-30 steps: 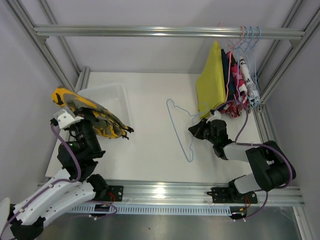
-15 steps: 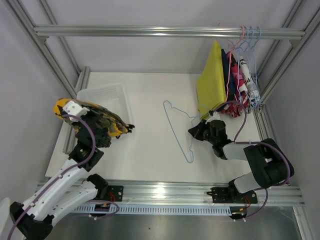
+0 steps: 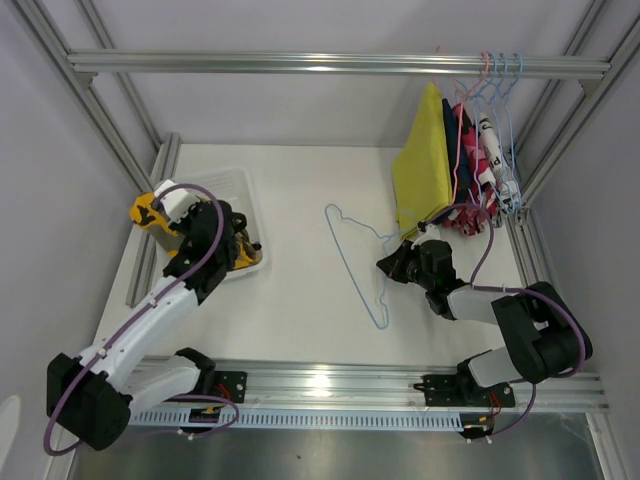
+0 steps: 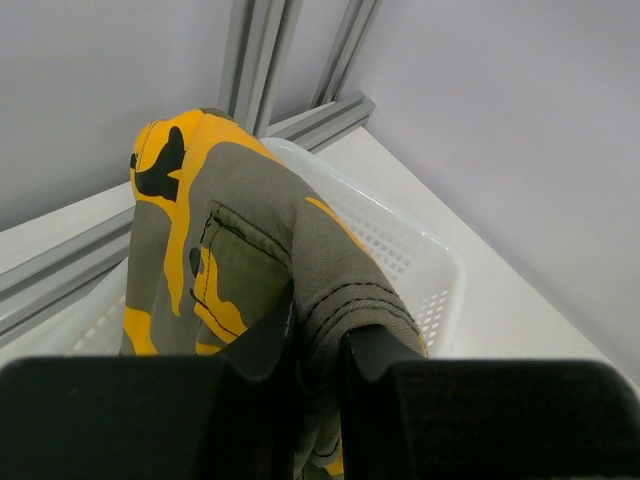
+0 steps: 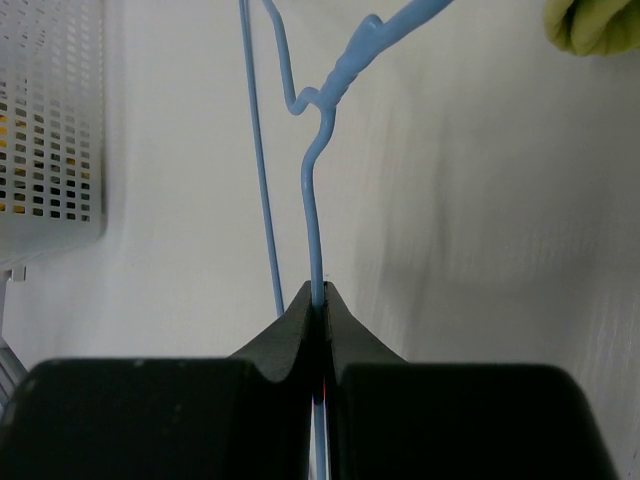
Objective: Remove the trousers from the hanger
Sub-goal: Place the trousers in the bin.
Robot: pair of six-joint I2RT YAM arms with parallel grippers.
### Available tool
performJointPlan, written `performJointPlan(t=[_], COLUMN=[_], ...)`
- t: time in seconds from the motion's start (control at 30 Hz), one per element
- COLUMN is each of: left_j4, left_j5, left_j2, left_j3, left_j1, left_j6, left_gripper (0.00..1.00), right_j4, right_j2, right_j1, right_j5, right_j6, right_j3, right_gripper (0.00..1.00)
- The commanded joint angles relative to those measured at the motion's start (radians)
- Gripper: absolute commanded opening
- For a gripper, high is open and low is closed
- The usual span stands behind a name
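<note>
Two grips, both closed: the left fingers (image 4: 262,345) clamp the camouflage trousers (image 4: 240,230) above the white basket (image 4: 425,262); the right fingers (image 5: 292,325) pinch the blue hanger (image 5: 311,200) lying on the counter (image 5: 450,250).

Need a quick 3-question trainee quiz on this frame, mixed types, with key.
1. True or false: the right gripper is shut on the bare blue hanger.
2. The left gripper holds the camouflage trousers over: A) the white basket, B) the rail, C) the blue hanger.
3. Of the pairs hanging from the rail, which is leftmost in the top view?

Key: 1 true; 2 A; 3 the yellow pair.
</note>
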Motion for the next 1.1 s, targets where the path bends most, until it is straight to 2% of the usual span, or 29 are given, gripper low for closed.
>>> performJointPlan(t=[0.0,0.4,0.43,0.47,0.5,0.53,0.57,0.7,0.9,0.97,1.07], left_j4=[0.078,0.144,0.144,0.142,0.131,0.125,0.119,0.067,0.001,-0.08,-0.119], left_j5=[0.081,0.224,0.239,0.283,0.311,0.342,0.376,0.457,0.596,0.664,0.727], left_j2=[0.053,0.432,0.458,0.486,0.532,0.552,0.567,0.569,0.425,0.368,0.299], left_j3=[0.083,0.308,0.321,0.355,0.391,0.428,0.444,0.501,0.501,0.487,0.453], left_j1=[0.05,0.156,0.164,0.17,0.184,0.187,0.187,0.185,0.162,0.161,0.162], left_j6=[-0.062,-0.016,-0.013,-0.001,0.01,0.025,0.056,0.067,0.119,0.124,0.121], left_gripper=[0.01,0.01,0.04,0.35,0.55,0.87,0.98,0.99,0.99,0.99,1.0], right_j4=[-0.005,-0.082,-0.084,-0.087,-0.09,-0.094,-0.093,-0.091,-0.085,-0.081,-0.082], right_j2=[-0.027,-0.091,-0.091,-0.091,-0.088,-0.087,-0.087,-0.076,-0.054,-0.054,-0.054], right_j1=[0.003,-0.005,-0.005,-0.005,-0.005,-0.005,-0.005,0.004,0.016,0.02,0.026], right_j5=[-0.013,0.002,0.001,-0.001,-0.004,-0.002,-0.002,-0.019,-0.035,-0.039,-0.047], right_j6=[-0.024,-0.064,-0.065,-0.065,-0.067,-0.07,-0.07,-0.068,-0.064,-0.064,-0.062], right_j3=[0.011,0.028,0.028,0.029,0.031,0.032,0.032,0.037,0.043,0.044,0.048], right_gripper=[0.0,0.0,0.0,0.0,0.0,0.0,0.0,0.0,0.0,0.0,0.0])
